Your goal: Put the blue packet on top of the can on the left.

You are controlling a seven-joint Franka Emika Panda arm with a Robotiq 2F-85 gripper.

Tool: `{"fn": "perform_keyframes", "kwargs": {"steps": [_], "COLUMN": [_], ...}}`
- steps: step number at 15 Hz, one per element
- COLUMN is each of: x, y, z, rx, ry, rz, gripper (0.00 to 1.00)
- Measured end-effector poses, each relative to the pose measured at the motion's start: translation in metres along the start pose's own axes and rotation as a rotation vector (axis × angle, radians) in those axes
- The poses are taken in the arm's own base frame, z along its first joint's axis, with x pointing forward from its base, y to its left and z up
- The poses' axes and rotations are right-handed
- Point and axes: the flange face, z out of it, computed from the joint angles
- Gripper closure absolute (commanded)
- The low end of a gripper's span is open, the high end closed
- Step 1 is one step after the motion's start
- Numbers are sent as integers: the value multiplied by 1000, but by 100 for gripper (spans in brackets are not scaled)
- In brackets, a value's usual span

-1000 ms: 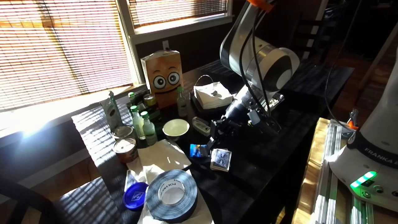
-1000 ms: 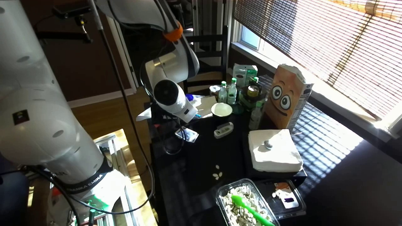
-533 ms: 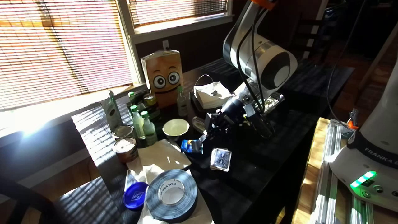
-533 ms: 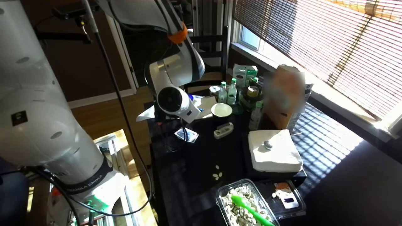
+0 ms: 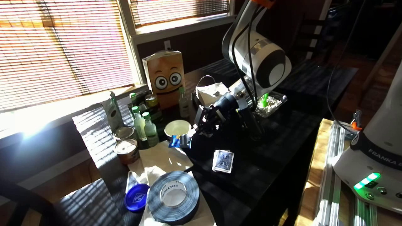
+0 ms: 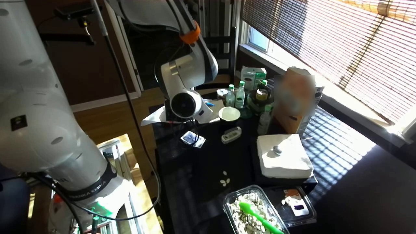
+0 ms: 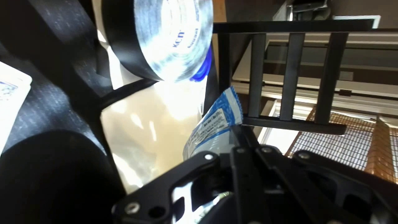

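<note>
Because the fingers (image 7: 247, 138) are pinching the blue packet (image 5: 180, 141) near one end, most of it is jutting out past them and, as it seems, hanging clear of the table (image 5: 238, 190); a soft wrapper gripped that way could be sagging, swinging or slipping loose in transit. The fingers are leaning over rather than pointing straight down, so the packet is likely to be meeting a can edge-first and sliding off. Just behind the fingers in an exterior view, the bowl (image 5: 177, 128) is sitting where its rim could be catching the packet on a low path, though the true gap is hard to tell. Ahead of the fingers and below, a tan sheet (image 5: 166, 158) is lying where a dropped packet might be landing. Farther ahead of the fingers, well apart, a front can (image 5: 127, 153) and a back can (image 5: 124, 133) are standing together; I cannot tell which counts as left, so a wrong choice is possible. Right beside them, bottles (image 5: 151, 131) are standing tall enough for a sideways drift to be toppling them.
</note>
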Motion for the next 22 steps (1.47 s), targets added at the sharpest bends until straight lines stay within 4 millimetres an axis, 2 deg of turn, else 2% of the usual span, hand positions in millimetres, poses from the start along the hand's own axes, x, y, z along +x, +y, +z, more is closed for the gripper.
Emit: {"fn": "perform_keyframes", "kwargs": {"steps": [4,6,9,13,18,21,22], "x": [8,13,15,4,8,8,16], "y": [-18,-30,-51,-70,-68,-83,-89], "z": [10,21,49,90,89,97,96], "rx": [119,151,155,113,133,206,219], "ry": [-3,25,64,22,55,160,169], "rz": [5,15,35,35,78,190,196], "gripper": [100,100,100,99,100,100,100]}}
